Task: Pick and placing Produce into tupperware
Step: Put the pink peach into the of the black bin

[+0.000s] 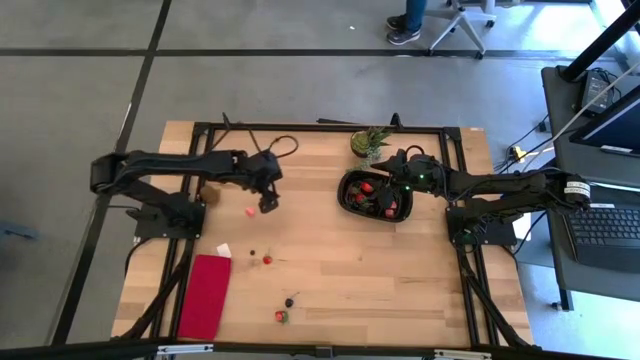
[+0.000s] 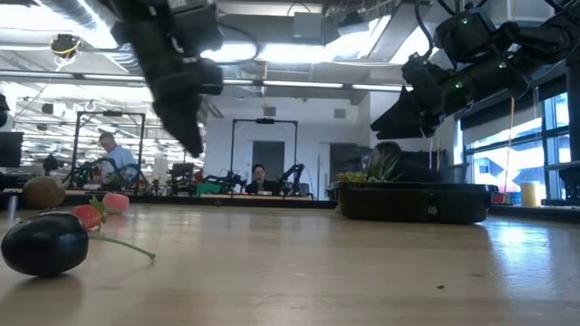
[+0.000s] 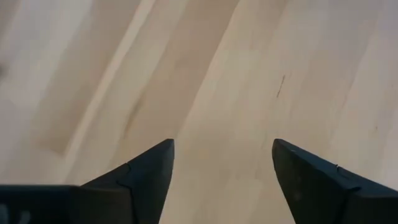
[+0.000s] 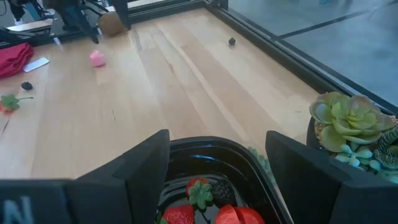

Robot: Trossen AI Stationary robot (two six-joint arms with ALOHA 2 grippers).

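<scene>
The black oval tupperware (image 1: 352, 197) sits on the far right part of the table and holds red strawberries (image 4: 186, 214) and a dark berry (image 4: 222, 193). My right gripper (image 4: 217, 137) hangs open just above its rim, touching nothing. My left gripper (image 1: 268, 203) is open over bare wood (image 3: 222, 146), slightly right of a pink piece (image 1: 249, 211) lying on the table. Loose produce lies nearer the front: a dark berry (image 1: 252, 253), a red strawberry (image 1: 267, 260), another dark berry (image 1: 289, 301) and a strawberry (image 1: 281, 316).
A green potted plant (image 1: 370, 142) stands just behind the tupperware. A red cloth (image 1: 205, 295) lies at the near left, with a small white piece (image 1: 223, 249) by its far end. A brown object (image 1: 210, 195) sits near the left arm. People are in the room beyond the table.
</scene>
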